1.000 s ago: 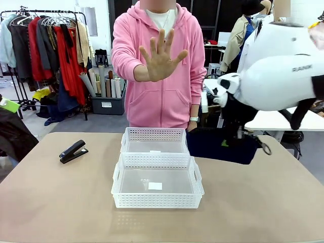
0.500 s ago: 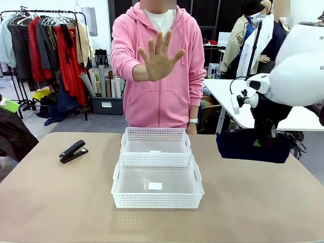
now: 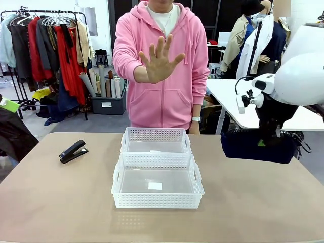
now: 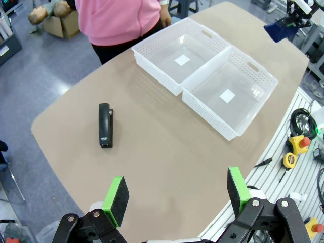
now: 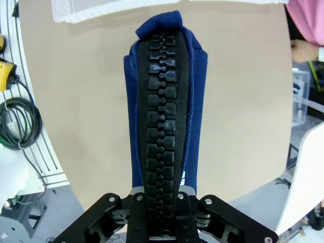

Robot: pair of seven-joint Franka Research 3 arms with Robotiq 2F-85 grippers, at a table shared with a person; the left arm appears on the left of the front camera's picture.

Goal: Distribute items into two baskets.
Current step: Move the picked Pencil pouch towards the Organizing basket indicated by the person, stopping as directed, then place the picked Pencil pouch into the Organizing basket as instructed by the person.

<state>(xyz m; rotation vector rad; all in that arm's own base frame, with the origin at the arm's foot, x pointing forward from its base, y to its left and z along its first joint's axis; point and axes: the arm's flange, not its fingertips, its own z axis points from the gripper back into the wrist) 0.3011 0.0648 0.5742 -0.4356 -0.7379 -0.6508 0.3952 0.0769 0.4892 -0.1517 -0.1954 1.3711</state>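
The dark navy pouch hangs above the table's right side, with my right gripper shut on its top edge. In the right wrist view its black zipper runs straight up from that gripper. A black stapler lies on the table's left part, well apart from both baskets. The two white lattice baskets stand end to end in the middle, the near basket in front of the far basket, both bare inside. My left gripper is open high above the table, to the left of the stapler and the baskets.
A person in a pink hoodie stands at the far edge, one hand raised palm outward toward me. A white table stands behind on the right and a clothes rack behind on the left. Bare tabletop surrounds the baskets.
My right arm has carried the pouch rightward, away from the far basket to the table's right side, and slowed. The person's hand, stapler and baskets stay put.
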